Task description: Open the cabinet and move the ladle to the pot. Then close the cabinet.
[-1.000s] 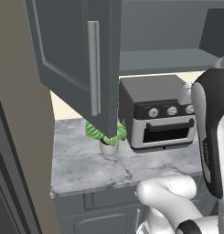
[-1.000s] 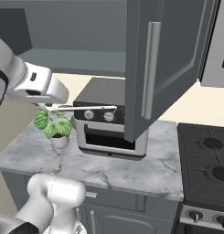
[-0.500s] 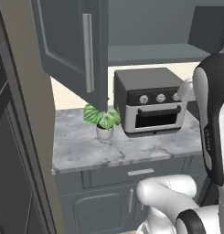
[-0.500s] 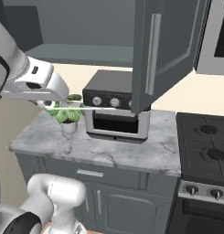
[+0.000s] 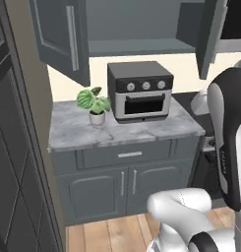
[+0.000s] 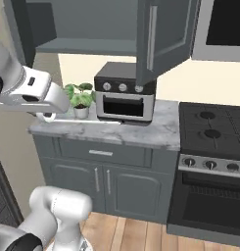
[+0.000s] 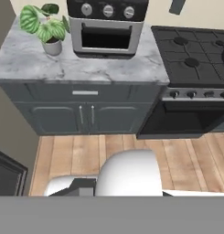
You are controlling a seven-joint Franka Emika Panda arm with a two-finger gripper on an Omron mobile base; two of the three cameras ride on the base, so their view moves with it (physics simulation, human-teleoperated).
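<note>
I am seeing the claw (image 6: 46, 115) at the end of the white hand in the right base view. It is hanging in front of the near left corner of the desk (image 6: 156, 131), about level with the desk's top. Its fingers are apart, and I cannot tell whether it is pinching anything. A thin pale streak is running from just beside the claw along the desk, and I cannot make out what it is.

The cabinet (image 6: 87, 22) is sitting well above the claw and beyond it, on the wall over the desk. It is dark grey, and both recessed-panel doors are standing open. The door farther from the claw is swinging out toward me, showing its long silver bar handle (image 6: 152, 37). The door nearer the claw is showing me mostly its edge. From the left base view I am looking into the cabinet (image 5: 136, 24) at a flat grey shelf and back wall, and I am picking out nothing on them.

Past the claw, a small potted plant (image 6: 80, 99) is standing on the marble. A black and silver toaster oven (image 6: 124, 94) is sitting just beyond it, under the cabinet. A black stove (image 6: 214, 128) is adjoining the desk's far end, well away from the claw.
</note>
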